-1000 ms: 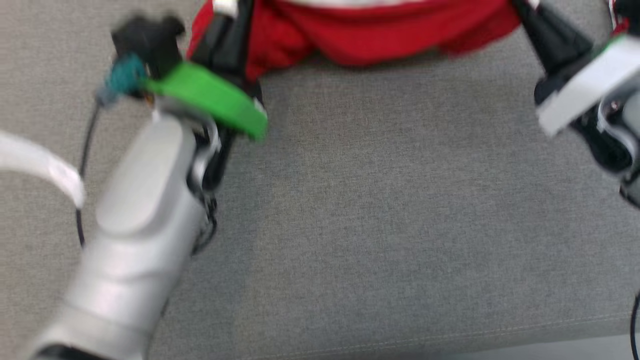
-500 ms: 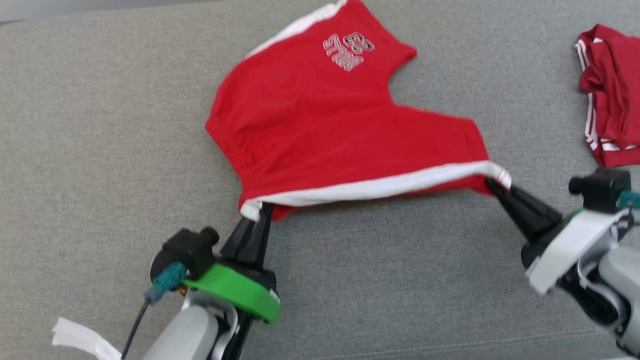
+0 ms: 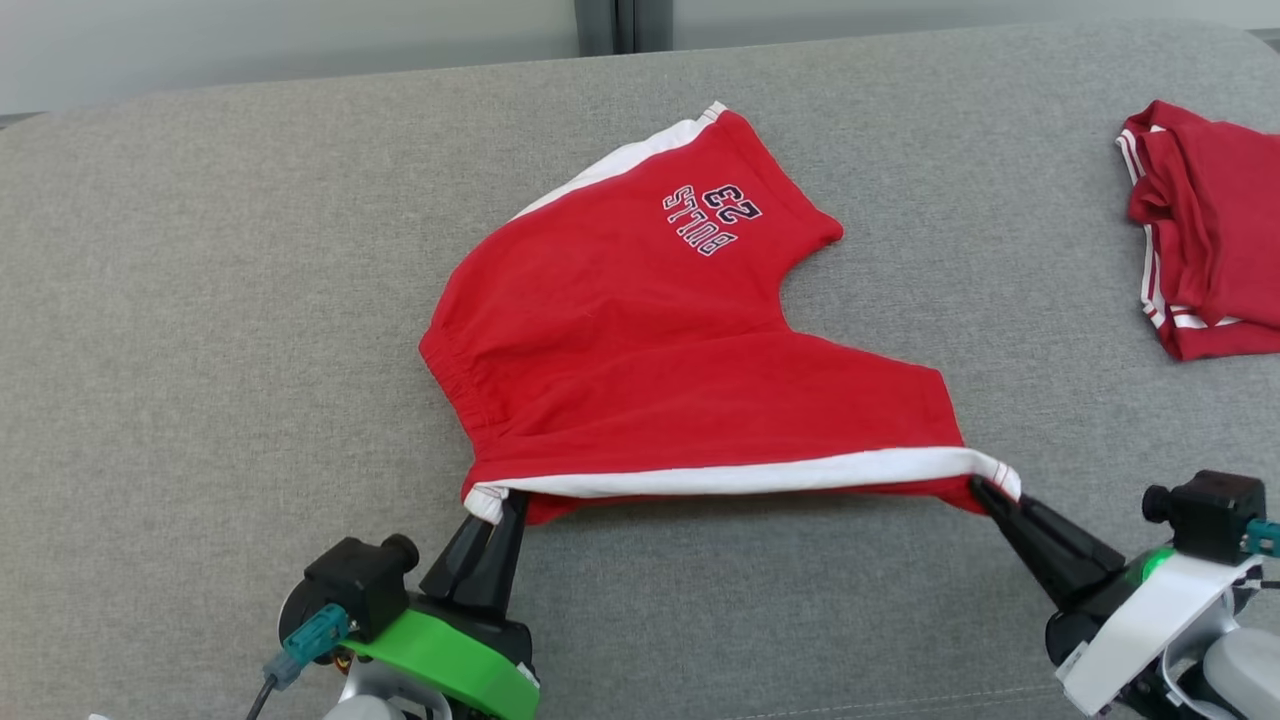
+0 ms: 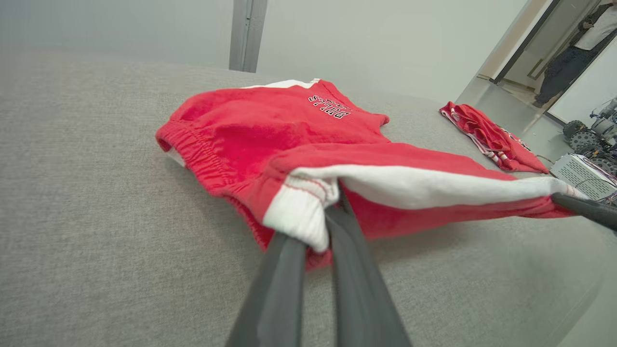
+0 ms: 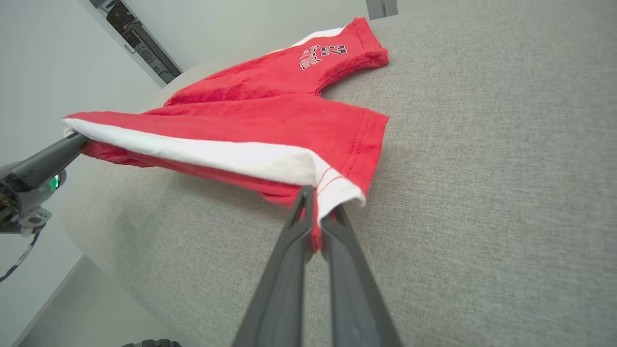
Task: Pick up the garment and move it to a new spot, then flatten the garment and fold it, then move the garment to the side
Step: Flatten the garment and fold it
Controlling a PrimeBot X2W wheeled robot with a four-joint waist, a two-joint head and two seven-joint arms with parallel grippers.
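Operator, note the writing first. The red shorts (image 3: pixel 660 370) carry dark, white-edged lettering (image 3: pixel 712 218) reading "BULLS 23" on the far leg. It appears upside down in your head view.

The shorts sit at the centre of the grey fabric tabletop (image 3: pixel 200 300). The far leg and the gathered waistband (image 3: pixel 455 380) on the left rest on the surface. The near edge, with its white side stripe (image 3: pixel 760 472), is raised off the surface and stretched taut between your two grippers.

On the left gripper (image 3: pixel 500 505), the fingers are pressed together, clamped on the near-left corner of the shorts at the waistband end of the stripe. On the right gripper (image 3: pixel 985 492), the fingers are likewise clamped on the near-right corner, at the hem end of the stripe.

A second red garment (image 3: pixel 1210 240) with thin white stripes lies bunched at the far right, well apart from the shorts.
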